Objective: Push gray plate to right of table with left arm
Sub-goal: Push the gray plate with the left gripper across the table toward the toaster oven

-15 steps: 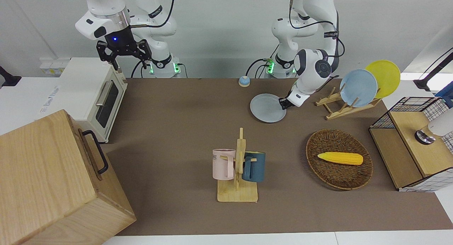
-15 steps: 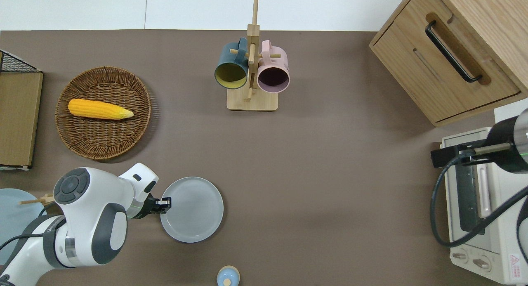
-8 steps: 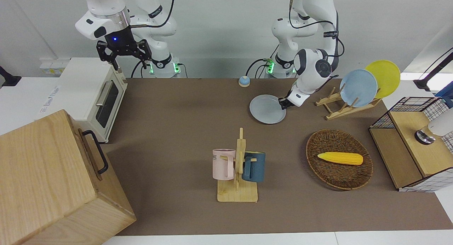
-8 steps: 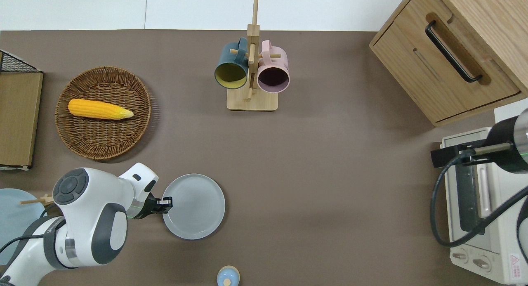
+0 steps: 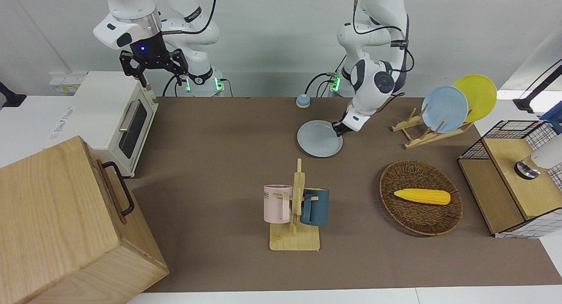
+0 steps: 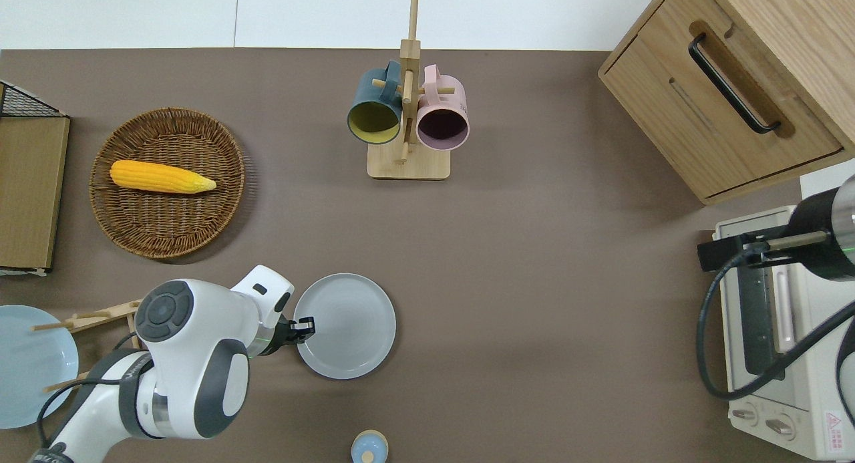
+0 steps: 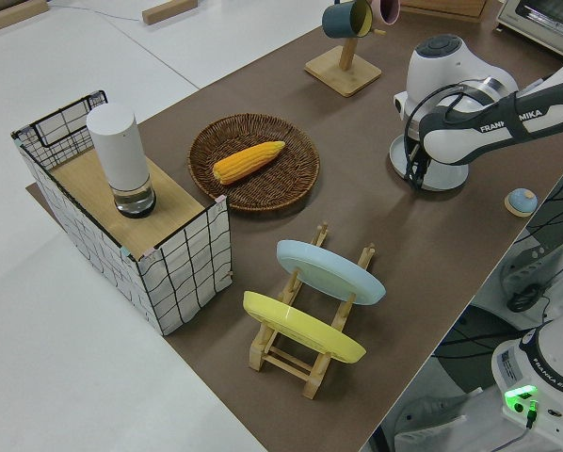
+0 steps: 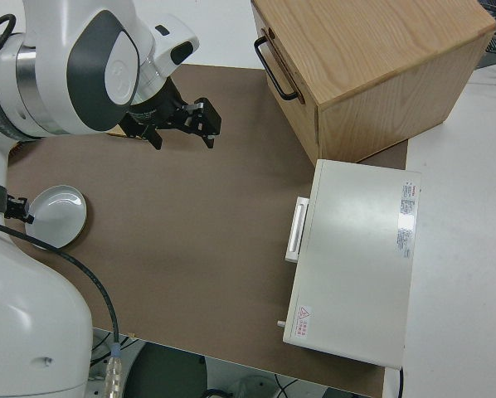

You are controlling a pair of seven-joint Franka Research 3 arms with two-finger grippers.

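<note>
One left tool [image 6: 306, 327], its finger state unclear, touches the gray plate [image 6: 351, 324]: press low, sliding flat along the surface [image 6: 534, 282].

A robotics lab: two Franka arms [image 5: 373, 76] at a table [image 5: 210, 133] staged with kitchenware

The left arm [image 6: 180, 356] was bent low toward the table's near edge, its gripper [image 6: 306, 327] lowered with wrist angled down. The right arm [image 5: 131, 23] was parked.
</note>
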